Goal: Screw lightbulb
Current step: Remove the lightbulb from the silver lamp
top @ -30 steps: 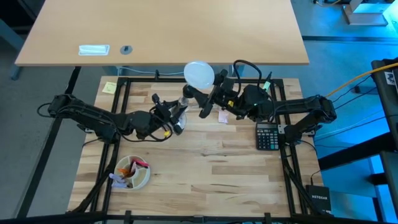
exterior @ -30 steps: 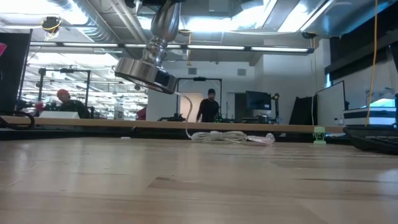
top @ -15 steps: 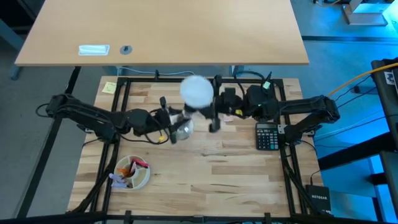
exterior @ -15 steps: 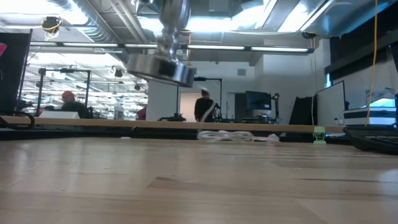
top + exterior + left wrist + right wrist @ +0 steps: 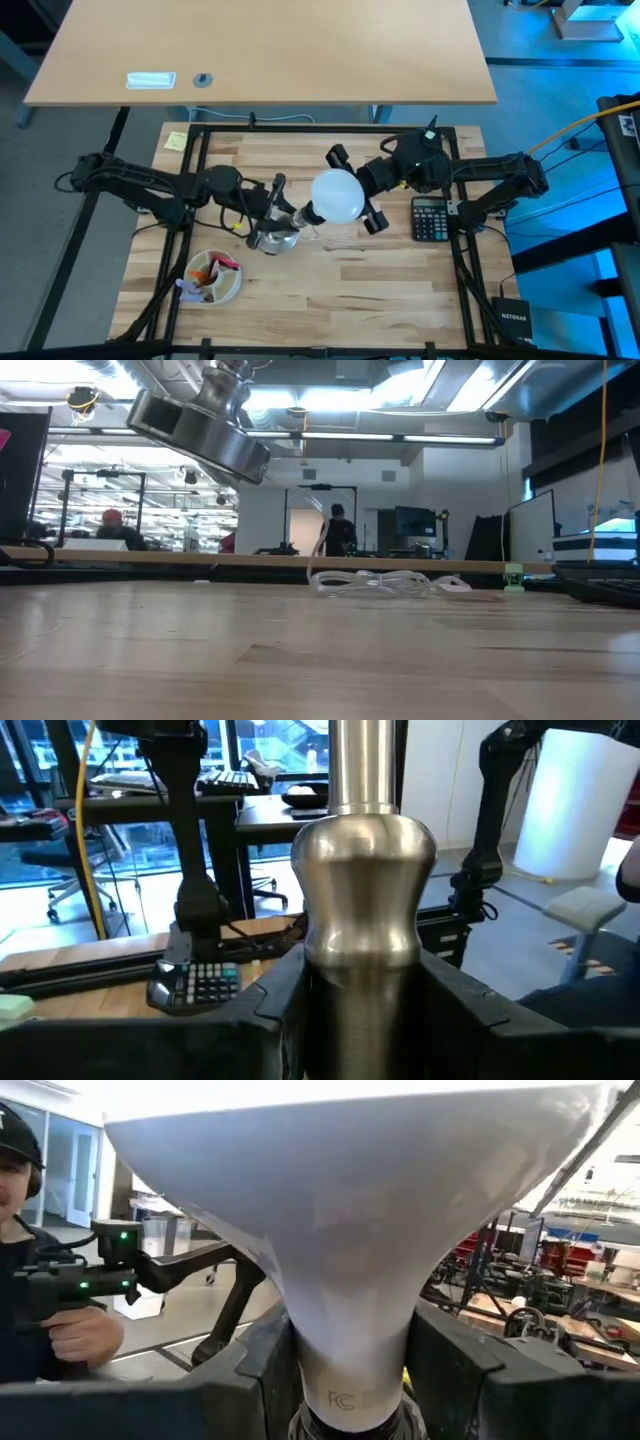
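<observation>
Lightbulb (image 5: 337, 195) frame centre, neck clamped by right tool (image 5: 352, 190) | lamp stand (image 5: 272, 238) gripped by left tool (image 5: 268, 205) | risk: cross-threading if misaligned

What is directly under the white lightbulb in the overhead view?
The lightbulb, gripped at its neck by the right claw, sits over the silvery stand clamped in the left claw. Its globe covers the socket joint, so thread engagement is hidden.
</observation>
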